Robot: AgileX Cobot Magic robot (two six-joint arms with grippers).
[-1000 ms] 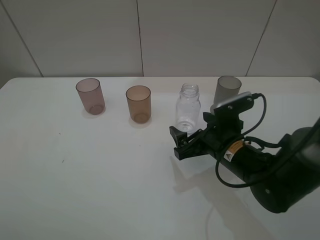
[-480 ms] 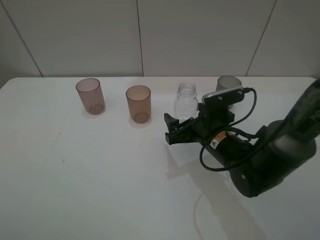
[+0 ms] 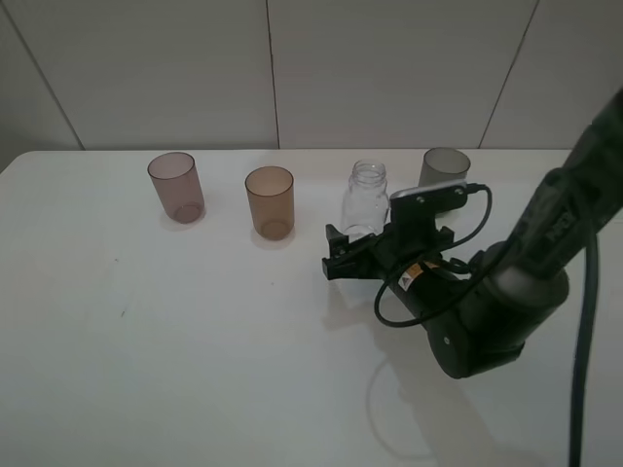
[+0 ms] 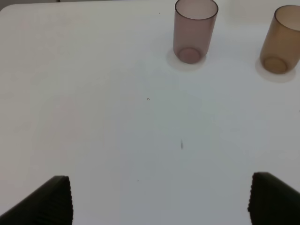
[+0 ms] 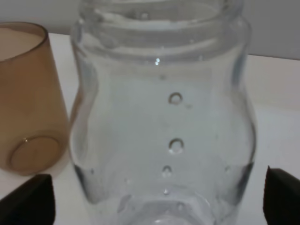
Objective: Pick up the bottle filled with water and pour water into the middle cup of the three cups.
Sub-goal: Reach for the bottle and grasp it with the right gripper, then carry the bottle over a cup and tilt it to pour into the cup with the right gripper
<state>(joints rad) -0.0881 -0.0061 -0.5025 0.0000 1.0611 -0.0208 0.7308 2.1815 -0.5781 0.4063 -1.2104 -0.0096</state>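
**Asker:** What takes up most of the high view?

**Robot:** A white table (image 3: 146, 341) fills it. My black right arm (image 3: 487, 311) reaches in from 4 o'clock toward the table's middle.

**Asker:** Where is the bottle?

**Robot:** The clear bottle (image 3: 365, 199) stands upright at about 1 o'clock from the table's middle. It has no cap, and my right wrist camera shows small bubbles on its wall.

**Asker:** And the cups?

**Robot:** The amber-brown middle cup (image 3: 270, 201) is at 9 o'clock from the bottle, near it but apart. The pinkish-mauve cup (image 3: 176, 187) is farther along at 9 o'clock from that. The dark grey cup (image 3: 443, 165) is at 2 o'clock from the bottle, partly behind my arm. Each one stands upright.

**Asker:** What are your grippers doing?

**Robot:** My right gripper (image 3: 333, 253) is spread wide at the bottle's lower body. Its dark fingers (image 5: 28, 201) sit one on each side, with a gap showing to the plastic. My left gripper (image 4: 161, 201) is also spread apart, above bare table, grasping nothing.
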